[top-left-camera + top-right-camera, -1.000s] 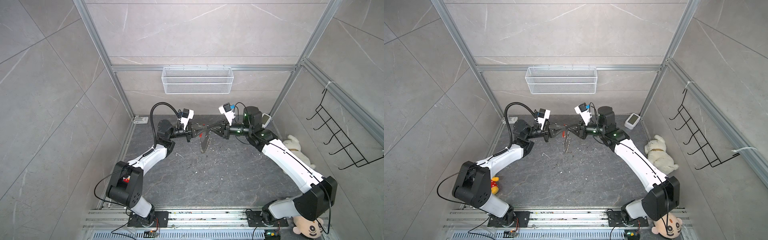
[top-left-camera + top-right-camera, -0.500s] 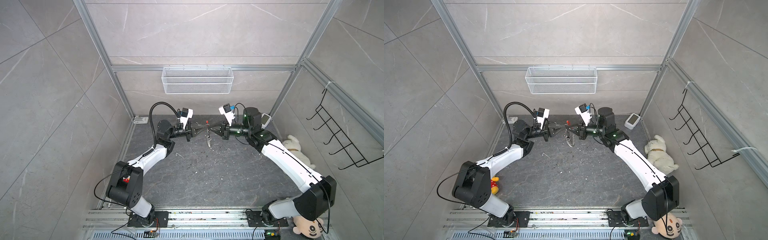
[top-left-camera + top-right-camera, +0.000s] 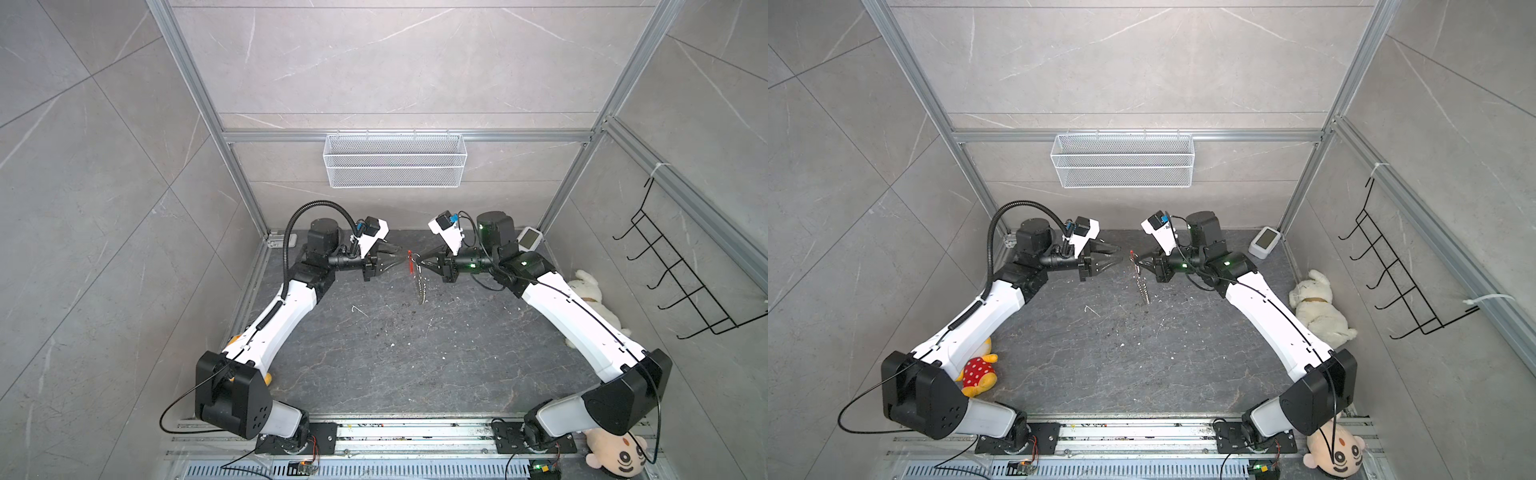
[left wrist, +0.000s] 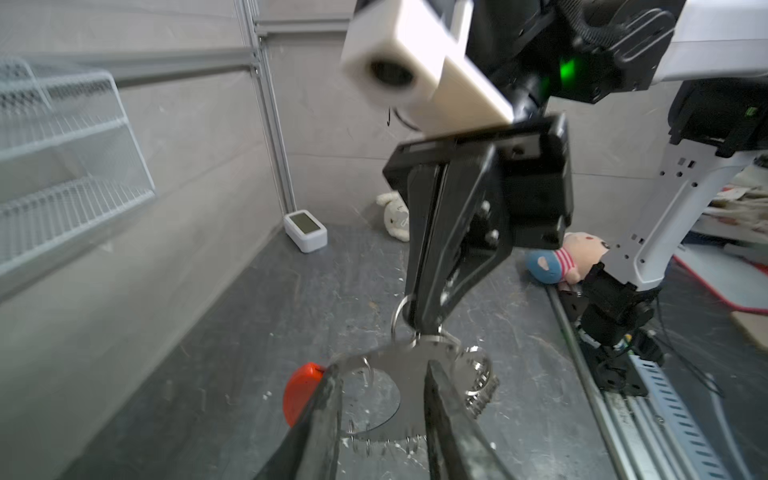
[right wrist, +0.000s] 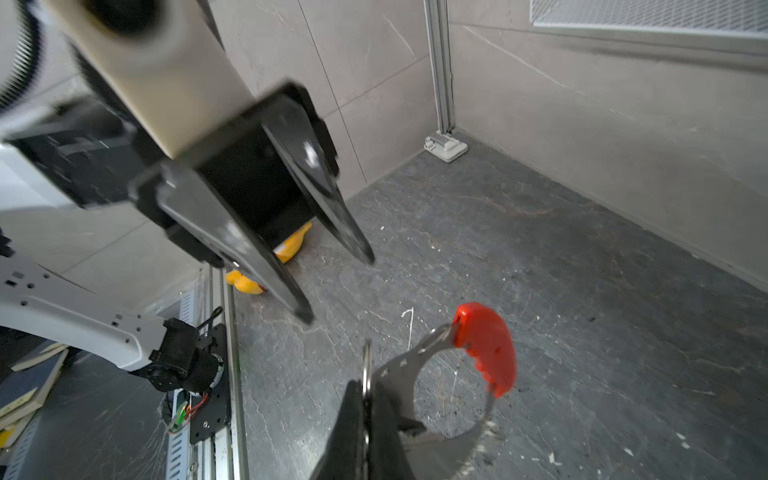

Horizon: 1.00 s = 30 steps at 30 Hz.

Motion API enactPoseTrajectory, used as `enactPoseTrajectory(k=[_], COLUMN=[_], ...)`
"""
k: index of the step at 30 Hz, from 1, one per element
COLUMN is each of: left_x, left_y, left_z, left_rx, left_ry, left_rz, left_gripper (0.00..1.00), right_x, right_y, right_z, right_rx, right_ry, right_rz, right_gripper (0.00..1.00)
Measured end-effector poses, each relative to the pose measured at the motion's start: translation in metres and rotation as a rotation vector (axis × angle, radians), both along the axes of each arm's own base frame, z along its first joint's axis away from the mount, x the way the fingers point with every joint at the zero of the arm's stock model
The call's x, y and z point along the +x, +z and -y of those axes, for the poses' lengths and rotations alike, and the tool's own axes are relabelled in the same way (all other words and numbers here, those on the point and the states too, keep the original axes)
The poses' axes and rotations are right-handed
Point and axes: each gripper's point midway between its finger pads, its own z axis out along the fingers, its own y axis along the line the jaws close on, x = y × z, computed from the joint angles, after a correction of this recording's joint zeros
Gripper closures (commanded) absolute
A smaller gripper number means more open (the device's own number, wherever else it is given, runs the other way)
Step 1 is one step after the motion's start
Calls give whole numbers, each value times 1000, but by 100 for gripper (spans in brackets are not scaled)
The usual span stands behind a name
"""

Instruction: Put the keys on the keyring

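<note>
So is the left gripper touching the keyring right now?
Apart. The right wrist view shows bare floor between the open left gripper and the keyring, which only the right gripper pinches.

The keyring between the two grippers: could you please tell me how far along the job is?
Done: the keyring hangs clear of the floor. In hand: the right gripper is shut on it; the left gripper is open, apart from it, holding nothing. Left: no loose key shows in any view, so whether one is threaded cannot be told.
</note>
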Motion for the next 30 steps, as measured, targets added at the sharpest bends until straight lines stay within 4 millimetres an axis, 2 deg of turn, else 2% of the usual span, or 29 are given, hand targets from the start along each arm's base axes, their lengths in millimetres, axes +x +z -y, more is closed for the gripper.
enactPoseTrajectory(k=[3,6,11,13,16,23,26,30], left_x=[-6,-10,-9,-9,-10,-12,-13,-14], left_y=[4,-10,-40,-46,-49,-45,-44,-42], left_z=[-3,-3,-2,-1,-1,-2,-2,-2], left_rx=[52,96,151,164,172,172,175,177], left_ry=[-16,-33,-53,-58,-63,-70,-73,-75], left_rz=[40,13,-72,-94,-106,-97,-97,-91], left_gripper=[69,70,69,74,79,80,77,69], right_x=[0,0,-7,-9,-13,-17,-18,-20], right_y=[-16,-25,-22,-18,-15,-13,-12,-14], right_z=[-6,-10,-18,-21,-25,-27,-27,-29], right_rx=[-44,-70,-70,-66,-63,-70,-74,-84], right_ry=[8,17,43,53,70,86,89,103], right_rz=[-10,-17,-2,7,20,30,30,32], right_gripper=[100,100,100,100,100,100,100,100])
